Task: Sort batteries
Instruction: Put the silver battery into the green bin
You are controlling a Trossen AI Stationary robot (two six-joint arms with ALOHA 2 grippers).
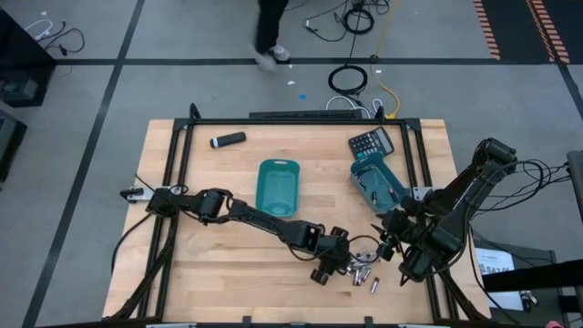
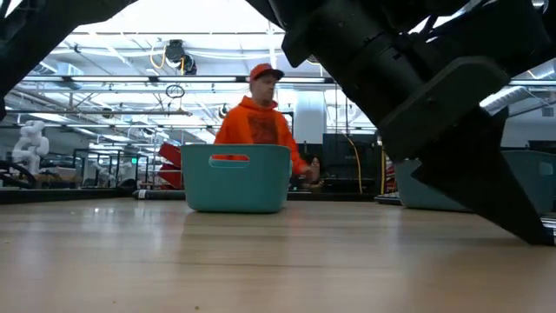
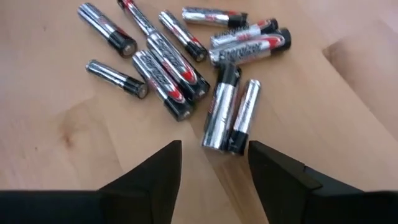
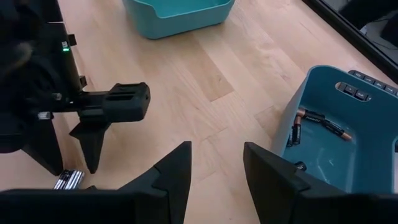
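Note:
Several silver, black and red batteries (image 3: 180, 56) lie loose in a heap on the wooden table, near its front edge (image 1: 364, 273). My left gripper (image 3: 214, 158) hovers open just over the heap, slanting down. Its fingertips stand on either side of the near ends of two batteries (image 3: 227, 118) lying side by side, and I see no touch. My right gripper (image 4: 216, 162) hangs open above the table with nothing between its fingers, to the right of the heap (image 1: 390, 244). A teal bin (image 4: 323, 143) beside it holds a few copper-and-black batteries (image 4: 317, 121).
A second teal bin (image 1: 279, 187) stands at the table's middle. A dark calculator (image 1: 371, 143) lies behind the right bin, and a black cylinder with a white tip (image 1: 228, 139) at the far left. A person in an orange hoodie (image 2: 261, 122) stands beyond the table.

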